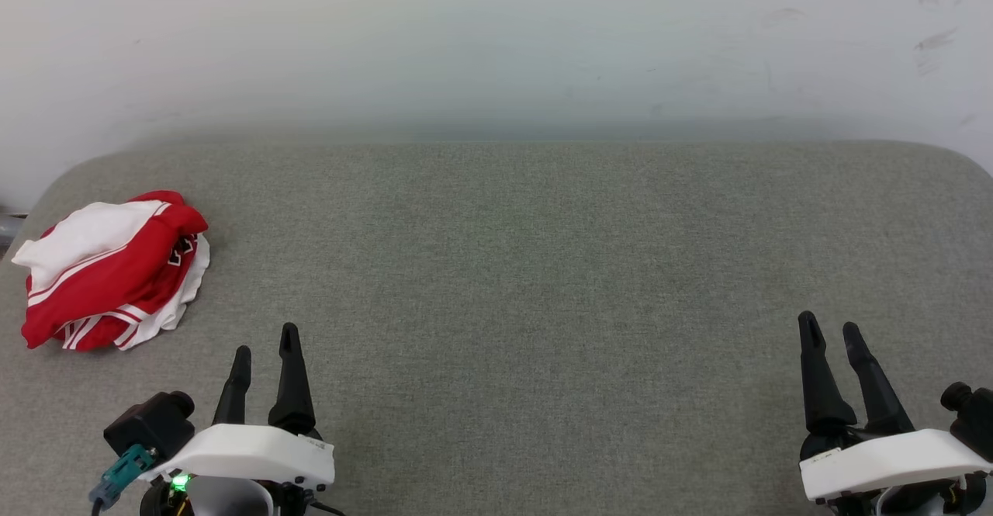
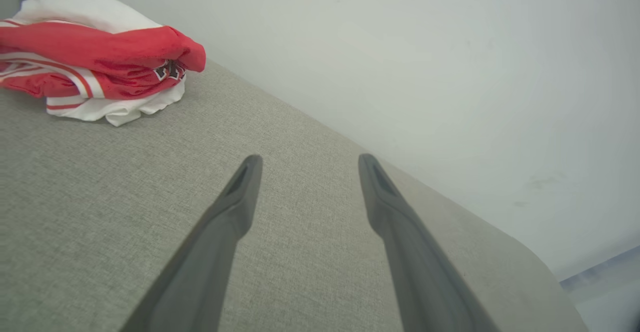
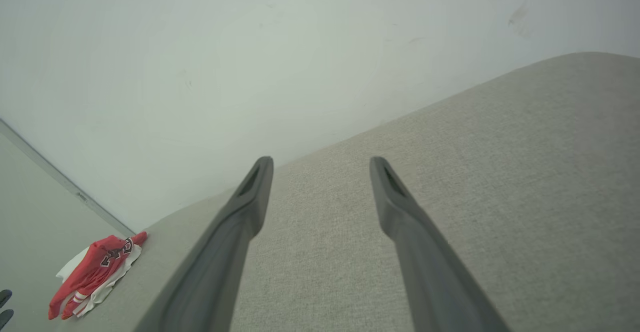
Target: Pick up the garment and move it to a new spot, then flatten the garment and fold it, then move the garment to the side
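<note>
Holding nothing, your left gripper sits at the lower left of the head view with its two dark fingers parted by a moderate gap, and the left wrist view shows bare grey fabric between them. Your right gripper at the lower right is spread in much the same way, its fingers also empty, with the same weave visible between them in the right wrist view. Both sets of fingertips hover well above the cushion. The shirt lies bunched in a heap near the cushion's far left corner, beyond your left gripper and a little to its left, apart from it, and well apart from your right gripper. You see red cloth over white, with red-and-white striped trim along the near edge. Black characters with a white outline peek out of a fold on the heap's right side, but too little of them shows for you to read. A small mark on the white housing behind your left gripper is too small to make out, and a green light glows below it. A pale wall rises behind the cushion.
</note>
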